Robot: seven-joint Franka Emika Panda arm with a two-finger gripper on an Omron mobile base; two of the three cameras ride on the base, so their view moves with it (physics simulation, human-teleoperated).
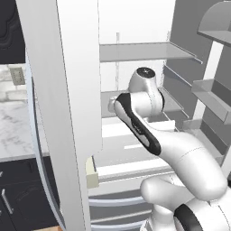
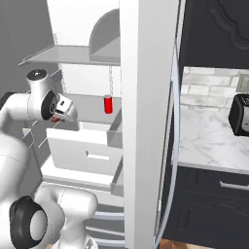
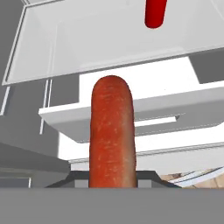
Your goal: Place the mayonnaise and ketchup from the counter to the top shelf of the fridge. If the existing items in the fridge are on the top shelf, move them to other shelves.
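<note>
My gripper (image 3: 112, 178) is shut on the orange-red oval item (image 3: 111, 131), which stands up between the fingertips. It hangs inside the fridge (image 1: 67, 90), over an open white drawer (image 2: 87, 146). The right base view puts the gripper (image 2: 59, 115) just left of the lower shelf (image 2: 92, 111), with a red bit of the item (image 2: 55, 118) under it. The plain red can (image 2: 108, 104) stands upright on that lower shelf, and is also seen as the can (image 3: 154, 13) beyond the held item. The top shelf (image 1: 140, 52) above is bare. The mayonnaise and ketchup are out of view.
The thick white fridge door (image 2: 146, 121) stands open between the cavity and the marbled counter (image 2: 209, 136). A dark toaster (image 2: 239, 114) sits on that counter. Door bins (image 1: 210, 97) line the right side. My arm (image 1: 149, 122) reaches into the cavity.
</note>
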